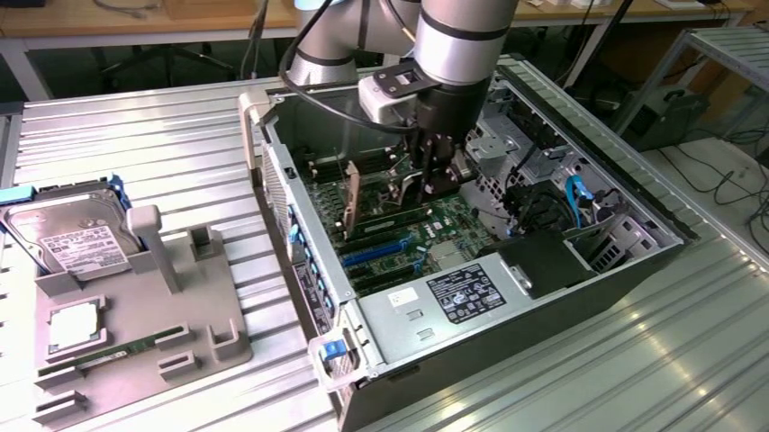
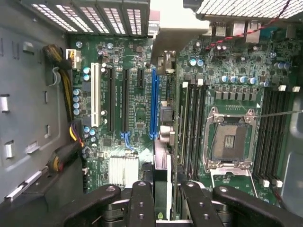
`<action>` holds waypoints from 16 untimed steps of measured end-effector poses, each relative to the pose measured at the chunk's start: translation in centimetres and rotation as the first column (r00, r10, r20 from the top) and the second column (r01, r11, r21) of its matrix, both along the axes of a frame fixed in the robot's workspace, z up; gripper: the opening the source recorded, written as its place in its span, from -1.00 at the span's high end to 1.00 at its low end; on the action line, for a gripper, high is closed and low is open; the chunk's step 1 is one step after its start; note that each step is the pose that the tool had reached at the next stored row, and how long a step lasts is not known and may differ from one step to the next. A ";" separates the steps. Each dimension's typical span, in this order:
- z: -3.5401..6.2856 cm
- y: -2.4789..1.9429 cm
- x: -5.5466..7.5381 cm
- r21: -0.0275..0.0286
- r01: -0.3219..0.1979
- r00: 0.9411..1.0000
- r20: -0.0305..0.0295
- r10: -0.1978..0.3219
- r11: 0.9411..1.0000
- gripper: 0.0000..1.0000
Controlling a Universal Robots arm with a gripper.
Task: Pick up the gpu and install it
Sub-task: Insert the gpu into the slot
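Two black jaws pinched the gpu (image 2: 161, 182) edge-on between them, as we saw from the wrist view, where the thin card ran up from the fingers (image 2: 140, 203) toward the silver bracket (image 2: 166, 35) at the rear of the case. We could not tell whether its lower edge touched the slot beneath it. The card stood upright over the motherboard (image 2: 222, 80), just beside the long blue slot (image 2: 153, 104) and next to the row of memory slots (image 2: 189, 127). Farther along the board we saw the bare processor socket (image 2: 230, 142) in its metal frame, a white slot (image 2: 95, 97), and a small silver heatsink (image 2: 123, 171).

From the exterior view, we saw the gripper (image 1: 430, 184) reaching down into the open computer case (image 1: 625, 207), with the gpu (image 1: 352, 200) held upright, its brownish face turned toward the exterior view's left. The power supply (image 1: 463, 292) with its dark label sat at the near end of the case. The case lay on its side on the ribbed metal bench (image 1: 144, 144). Well apart, at the exterior view's left, a grey holder tray (image 1: 180, 306) carried a hard drive (image 1: 67, 234) standing tilted, a processor chip (image 1: 75, 326) lying flat, and a green memory stick (image 1: 108, 355).
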State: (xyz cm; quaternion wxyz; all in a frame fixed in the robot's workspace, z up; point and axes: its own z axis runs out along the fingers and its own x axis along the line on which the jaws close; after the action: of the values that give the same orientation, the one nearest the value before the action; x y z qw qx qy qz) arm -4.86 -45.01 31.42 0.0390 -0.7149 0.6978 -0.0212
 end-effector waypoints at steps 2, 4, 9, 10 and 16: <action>-0.37 0.00 0.0 0.000 0.031 1.000 0.000 -0.031 1.000 0.46; -0.71 0.00 0.0 0.000 0.051 0.999 0.000 -0.051 0.999 0.46; -1.12 0.00 0.0 0.000 0.053 0.999 0.000 -0.053 0.999 0.46; -1.19 0.00 0.0 0.000 0.053 0.999 0.000 -0.053 0.999 0.46; -1.68 0.00 0.0 0.000 0.053 0.999 0.000 -0.053 0.999 0.46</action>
State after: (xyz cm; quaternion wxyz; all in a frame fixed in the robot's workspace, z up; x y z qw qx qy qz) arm -4.87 -45.01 29.74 0.0384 -0.6961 0.7166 -0.0223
